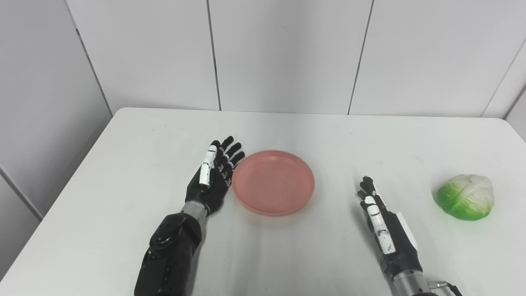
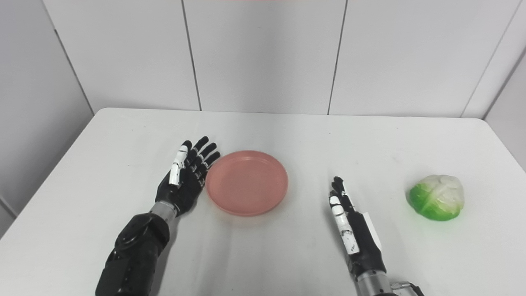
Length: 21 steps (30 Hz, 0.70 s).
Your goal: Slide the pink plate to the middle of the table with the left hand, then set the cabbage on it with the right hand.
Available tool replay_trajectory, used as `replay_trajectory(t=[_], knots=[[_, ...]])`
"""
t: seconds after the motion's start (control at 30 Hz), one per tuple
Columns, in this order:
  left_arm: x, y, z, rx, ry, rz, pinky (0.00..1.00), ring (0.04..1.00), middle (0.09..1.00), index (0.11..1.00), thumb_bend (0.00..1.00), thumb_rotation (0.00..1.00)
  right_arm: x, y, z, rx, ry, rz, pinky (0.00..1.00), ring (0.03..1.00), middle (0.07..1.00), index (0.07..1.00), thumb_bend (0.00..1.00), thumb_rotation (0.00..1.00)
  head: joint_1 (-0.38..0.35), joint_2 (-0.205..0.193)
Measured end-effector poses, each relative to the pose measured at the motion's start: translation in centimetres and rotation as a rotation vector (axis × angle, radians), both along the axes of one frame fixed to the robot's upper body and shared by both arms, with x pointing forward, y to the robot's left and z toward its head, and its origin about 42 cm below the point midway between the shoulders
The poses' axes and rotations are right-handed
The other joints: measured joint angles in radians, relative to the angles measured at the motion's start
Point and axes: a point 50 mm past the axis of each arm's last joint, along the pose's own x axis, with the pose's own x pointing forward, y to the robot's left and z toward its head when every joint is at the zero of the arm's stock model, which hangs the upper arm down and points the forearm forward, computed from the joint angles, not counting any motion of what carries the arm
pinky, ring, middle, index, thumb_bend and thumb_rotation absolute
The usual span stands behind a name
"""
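Left hand: I see my left hand [image 1: 215,174] flat and spread, palm turned toward the pink plate [image 1: 273,182], fingers released and holding nothing. Its fingertips sit just beside the plate's left rim; I cannot tell whether they touch it.

Plate position: the plate lies on the white table [image 1: 135,164], a little left of centre by my reading, so I judge the slide nearly done or needing only a short nudge.

Right hand: my right hand [image 1: 380,213] rests edge-on near the front of the table, fingers extended and loose, grasping nothing. It is apart from the plate and from the cabbage.

Cabbage: the cabbage [image 1: 466,196] sits far to the right, well apart from the plate, green side toward me, white top.

Risk, push: if I push off-centre on the rim, I expect the plate to spin instead of sliding straight, or to overshoot the middle.

Risk, rim: a low flat hand may ride up over the shallow rim and tip the plate.

Risk, cabbage grasp: the cabbage is rounded and looks smooth, so an approach from the side could roll it toward the right edge of the table.

Risk, placement: if the left hand stays beside the plate, my right arm may crowd it when bringing the cabbage across.
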Motion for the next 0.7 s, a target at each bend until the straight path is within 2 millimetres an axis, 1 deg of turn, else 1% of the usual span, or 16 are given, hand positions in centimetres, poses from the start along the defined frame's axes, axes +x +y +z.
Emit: replay_trajectory(t=[0.07,0.1,0.3,0.5,0.6,0.67,0.7], knots=[[-0.3,-0.6,-0.2,-0.001,-0.010,-0.031,0.97,0.949,0.948,0.937,0.38,1.00,0.0,0.2,0.0,0.002,0.001,0.003,1.00,1.000,1.000,1.000,0.27,1.00,-0.008,0.002],[-0.4,-0.7,-0.3,-0.001,-0.012,-0.039,0.96,0.941,0.942,0.930,0.39,1.00,0.0,0.3,0.0,0.004,0.001,0.004,1.00,1.000,1.000,1.000,0.28,1.00,-0.024,0.005],[-1.6,-0.7,-0.5,-0.003,-0.023,-0.054,0.92,0.917,0.918,0.906,0.42,1.00,0.0,0.6,-0.1,0.005,0.003,0.011,1.00,1.000,1.000,1.000,0.30,1.00,-0.048,0.009],[-1.7,-0.7,-0.7,-0.006,-0.029,-0.062,0.93,0.928,0.928,0.918,0.43,1.00,0.0,0.8,-0.1,-0.015,0.002,0.016,1.00,1.000,1.000,1.000,0.32,1.00,-0.075,0.017],[-1.6,-0.6,-0.8,-0.006,-0.031,-0.059,0.92,0.914,0.914,0.904,0.44,1.00,0.0,0.9,-0.1,-0.015,0.000,0.014,1.00,0.999,1.000,1.000,0.31,1.00,-0.113,0.025],[-1.6,-0.6,-0.9,-0.006,-0.036,-0.055,0.92,0.915,0.913,0.903,0.44,1.00,0.0,0.9,0.0,-0.017,-0.001,0.013,1.00,0.999,1.000,1.000,0.31,1.00,-0.117,0.025],[-1.6,-0.6,-0.9,-0.006,-0.038,-0.053,0.92,0.913,0.912,0.902,0.44,1.00,0.0,0.9,0.0,-0.021,-0.002,0.012,1.00,1.000,1.000,1.000,0.32,1.00,-0.132,0.025]])
